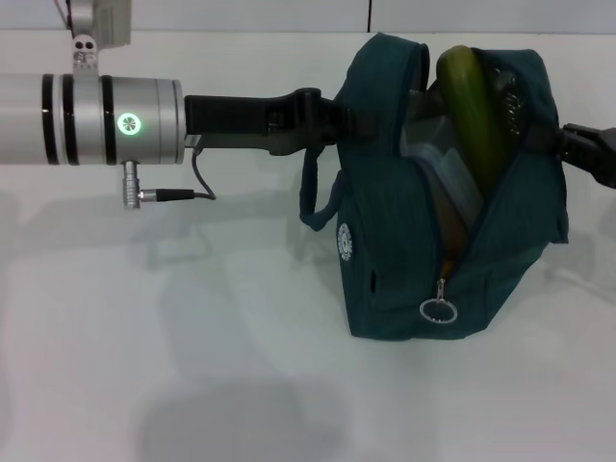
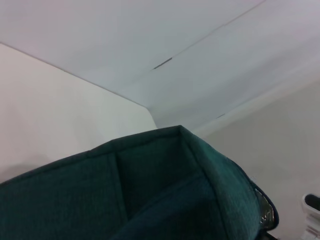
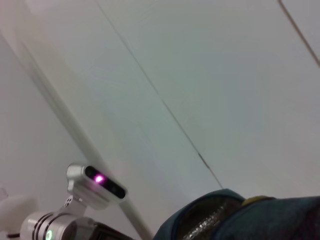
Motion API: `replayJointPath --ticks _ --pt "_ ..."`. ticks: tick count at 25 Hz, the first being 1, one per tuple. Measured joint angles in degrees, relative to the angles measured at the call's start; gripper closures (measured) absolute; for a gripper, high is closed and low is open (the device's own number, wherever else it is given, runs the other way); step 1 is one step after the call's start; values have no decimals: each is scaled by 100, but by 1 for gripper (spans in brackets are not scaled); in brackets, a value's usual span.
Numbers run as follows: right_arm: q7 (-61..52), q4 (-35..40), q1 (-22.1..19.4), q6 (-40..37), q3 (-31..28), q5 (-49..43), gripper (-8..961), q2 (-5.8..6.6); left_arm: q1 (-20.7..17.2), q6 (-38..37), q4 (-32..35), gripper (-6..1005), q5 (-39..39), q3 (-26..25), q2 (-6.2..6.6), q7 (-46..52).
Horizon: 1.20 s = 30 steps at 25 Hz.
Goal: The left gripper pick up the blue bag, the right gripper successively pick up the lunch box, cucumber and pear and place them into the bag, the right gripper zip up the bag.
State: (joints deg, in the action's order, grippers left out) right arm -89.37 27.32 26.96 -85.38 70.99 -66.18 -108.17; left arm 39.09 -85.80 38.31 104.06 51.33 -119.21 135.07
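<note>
The blue bag stands on the white table with its top unzipped. The cucumber leans upright inside, its tip above the rim. Beside it the clear lunch box shows in the opening, and an orange-brown sliver of the pear lies lower down. The zipper's ring pull hangs at the front. My left gripper reaches in from the left, shut on the bag's left rim. My right gripper sits against the bag's right side. Bag fabric fills the lower part of the left wrist view, and the bag's rim shows in the right wrist view.
A loop handle hangs down the bag's left face. My left forearm spans the left half of the table, with a cable below it. The left wrist's camera housing shows in the right wrist view. The white table stretches in front.
</note>
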Motion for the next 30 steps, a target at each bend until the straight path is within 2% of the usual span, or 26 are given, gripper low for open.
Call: replayJointPath --ticks 6,9,18,25,30 --pt "22 -66 -8 -127 -135 10 876 -22 -11 2 1 955 -5 0 1 -7" --pt "134 -66 -60 -300 -275 6 821 -39 -15 1 0 954 -8 0 3 -7" --pt "303 -61 -371 -536 -1048 14 440 -219 -48 -4 1 952 -9 0 12 -15" --pt "372 -61 -455 -580 -1119 -7 163 -270 -51 -6 1 951 -13 0 11 -15" --pt "586 -66 -500 -1020 -1092 -260 143 -249 -52 16 1 950 -15 -3 7 -16"
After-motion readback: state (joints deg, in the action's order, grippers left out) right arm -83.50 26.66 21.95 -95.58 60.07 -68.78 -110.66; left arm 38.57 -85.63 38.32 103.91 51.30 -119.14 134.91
